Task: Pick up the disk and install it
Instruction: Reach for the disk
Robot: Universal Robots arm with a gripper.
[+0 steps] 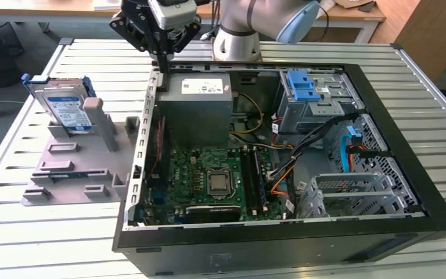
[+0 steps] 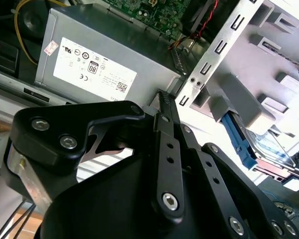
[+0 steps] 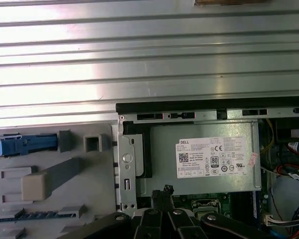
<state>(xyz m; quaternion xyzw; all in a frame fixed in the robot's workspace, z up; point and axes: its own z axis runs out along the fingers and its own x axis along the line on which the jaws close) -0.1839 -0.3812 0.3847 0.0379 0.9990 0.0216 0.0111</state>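
Note:
The disk [image 1: 67, 110] is a silver drive with a blue-and-white label in a blue carrier. It stands on edge in a grey holder [image 1: 76, 168] on the table, at the exterior view's left of the computer case [image 1: 285, 232]. Its blue edge also appears in both wrist views [image 2: 269, 149] [image 3: 25, 146]. My gripper [image 1: 162, 65] hangs over the case's far left corner, above the wall beside the grey power-supply box [image 1: 195, 110]. The black fingers meet at their tips [image 2: 164, 95] [image 3: 163, 190], shut with nothing between them. The gripper is well apart from the disk.
The open case holds a green motherboard [image 1: 207, 180], a metal drive cage with a blue latch [image 1: 304, 87], and bundled cables [image 1: 316, 139]. It lies on a slatted metal table [image 1: 37, 232]. The grey holder has several empty slots.

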